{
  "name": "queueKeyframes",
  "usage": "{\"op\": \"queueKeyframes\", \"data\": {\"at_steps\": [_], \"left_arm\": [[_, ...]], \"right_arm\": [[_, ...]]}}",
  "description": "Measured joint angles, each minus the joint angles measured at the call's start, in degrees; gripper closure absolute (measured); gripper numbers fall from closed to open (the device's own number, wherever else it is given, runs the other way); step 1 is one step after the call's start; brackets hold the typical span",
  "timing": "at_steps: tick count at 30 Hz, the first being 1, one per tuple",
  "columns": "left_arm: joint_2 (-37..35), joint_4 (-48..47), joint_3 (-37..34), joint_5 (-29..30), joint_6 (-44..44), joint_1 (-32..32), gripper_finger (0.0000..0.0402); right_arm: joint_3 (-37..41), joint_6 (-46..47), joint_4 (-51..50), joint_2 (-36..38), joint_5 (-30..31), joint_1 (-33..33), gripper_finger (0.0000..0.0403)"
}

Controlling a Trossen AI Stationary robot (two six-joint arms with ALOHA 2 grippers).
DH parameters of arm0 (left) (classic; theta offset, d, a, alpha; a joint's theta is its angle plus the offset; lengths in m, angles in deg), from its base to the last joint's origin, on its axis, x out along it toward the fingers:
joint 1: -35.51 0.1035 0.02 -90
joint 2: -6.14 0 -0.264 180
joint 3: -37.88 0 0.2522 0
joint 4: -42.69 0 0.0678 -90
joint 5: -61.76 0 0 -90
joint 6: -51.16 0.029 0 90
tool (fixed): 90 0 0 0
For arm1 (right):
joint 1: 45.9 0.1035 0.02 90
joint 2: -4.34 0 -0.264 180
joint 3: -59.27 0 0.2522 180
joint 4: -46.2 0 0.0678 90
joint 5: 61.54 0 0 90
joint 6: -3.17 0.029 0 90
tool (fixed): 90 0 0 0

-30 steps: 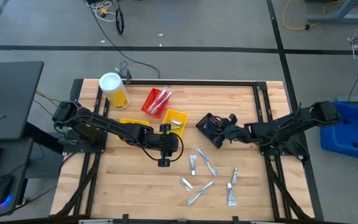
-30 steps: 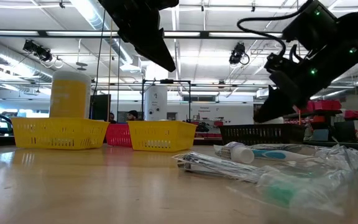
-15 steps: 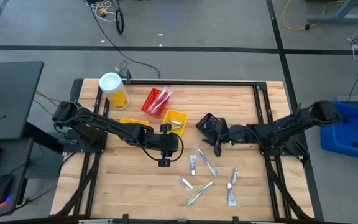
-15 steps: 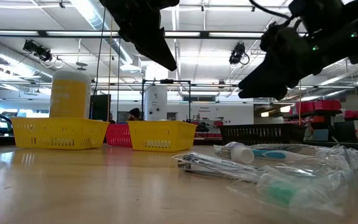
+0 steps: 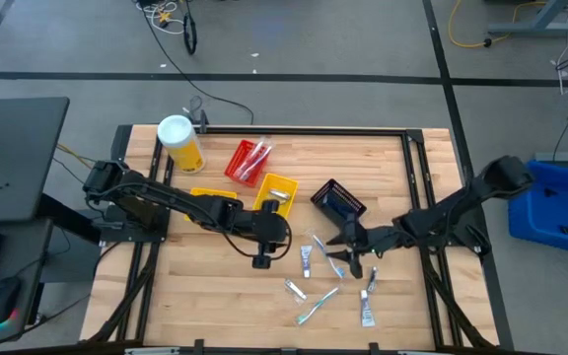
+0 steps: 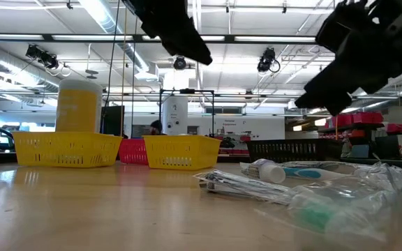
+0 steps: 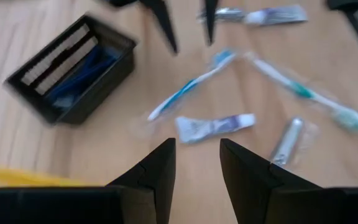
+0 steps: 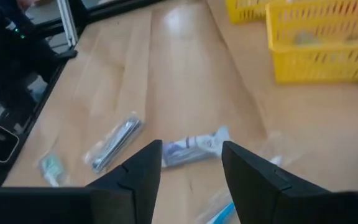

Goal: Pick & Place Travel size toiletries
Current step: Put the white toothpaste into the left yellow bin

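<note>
The travel size toiletries lie loose on the wooden table right of centre: a white toothpaste tube (image 7: 215, 126), a blue toothbrush (image 7: 191, 84), a green-tipped toothbrush (image 7: 303, 93), a wrapped nail clipper (image 8: 114, 143) and more tubes (image 5: 368, 296). My right gripper (image 5: 338, 248) hovers open just right of the tube (image 8: 191, 147), slanting down. My left gripper (image 5: 272, 247) hangs open above the table left of the pile; its fingers (image 7: 160, 168) hold nothing.
A black bin (image 5: 338, 200) with blue items stands beyond the pile. Two yellow bins (image 5: 277, 189) and a red bin (image 5: 248, 161) sit toward the far left, with a yellow canister (image 5: 180, 143) at the far-left corner. Bare wood lies along the near edge.
My right gripper has swung away from above the black bin toward the table's near edge and now hangs beside the toiletries, turned to point at them. My left gripper has stayed in place and tipped a little.
</note>
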Motion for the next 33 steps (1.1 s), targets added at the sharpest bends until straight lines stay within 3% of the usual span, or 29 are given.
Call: {"op": "queueKeyframes", "data": {"at_steps": [6, 11, 16, 20, 26, 33], "left_arm": [[0.00, 4.98, -0.02, -2.56, 6.06, -0.02, 0.0270], [1.12, 9.34, -0.02, -5.68, 5.06, 0.00, 0.0270], [2.45, 8.66, -0.05, -8.79, 9.95, 0.15, 0.0270], [2.40, 8.33, 0.13, -6.71, 7.59, 0.15, 0.0270], [-0.46, -0.50, 0.88, -4.56, 7.59, 0.15, 0.0270], [-4.73, -8.21, 1.07, -2.69, 3.26, -0.09, 0.0270]], "right_arm": [[0.00, 5.22, 0.49, -4.49, 0.20, 1.49, 0.0226], [0.00, 5.34, 0.51, -7.11, 0.20, 1.58, 0.0234], [-0.01, 3.73, 2.13, -7.55, -0.44, 2.01, 0.0240], [-2.02, -5.40, 3.27, -8.36, -0.76, 3.61, 0.0239], [-9.76, -21.41, 3.42, -13.59, -2.26, 3.75, 0.0223], [-19.82, -35.87, -7.71, -19.25, -10.05, -0.56, 0.0174]]}}
